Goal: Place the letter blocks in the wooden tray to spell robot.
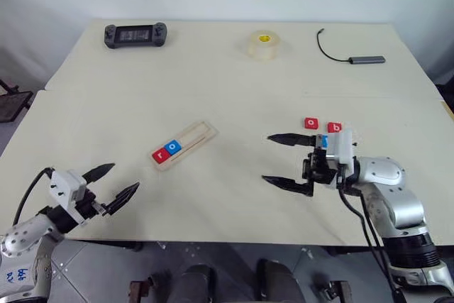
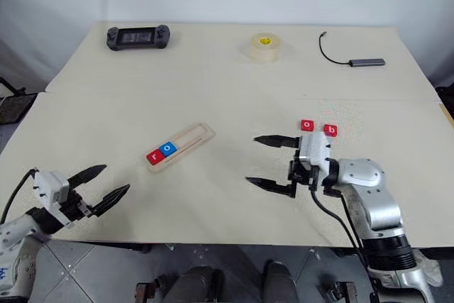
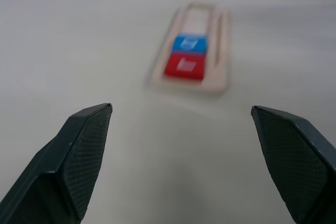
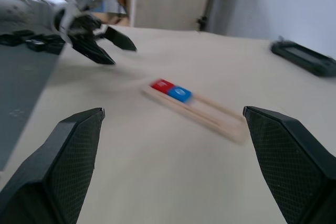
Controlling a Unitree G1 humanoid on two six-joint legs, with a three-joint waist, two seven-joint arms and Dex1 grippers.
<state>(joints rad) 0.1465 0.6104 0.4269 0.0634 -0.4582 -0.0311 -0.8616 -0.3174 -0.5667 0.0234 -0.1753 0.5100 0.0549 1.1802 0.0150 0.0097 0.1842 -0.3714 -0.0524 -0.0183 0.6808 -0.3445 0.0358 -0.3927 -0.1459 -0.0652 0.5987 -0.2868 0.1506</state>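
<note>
The wooden tray [image 1: 186,145] lies slanted near the table's middle. At its near left end sit a red letter block [image 1: 160,155] marked r and a blue letter block [image 1: 174,148] marked o; the rest of its groove is bare. Two red letter blocks, o [image 1: 311,123] and b [image 1: 335,127], lie on the table to the right. A blue letter block [image 1: 323,140] peeks from behind my right wrist. My right gripper [image 1: 266,158] is open, pointing left toward the tray with nothing between its fingers. At the front left edge my left gripper [image 1: 126,175] is open and empty, facing the tray [image 3: 191,45].
A black game controller [image 1: 135,34] lies at the far left of the table. A tape roll [image 1: 264,45] stands at the back middle, and a cable with a grey adapter [image 1: 367,59] lies at the back right. The table's front edge [image 1: 213,240] runs close under both grippers.
</note>
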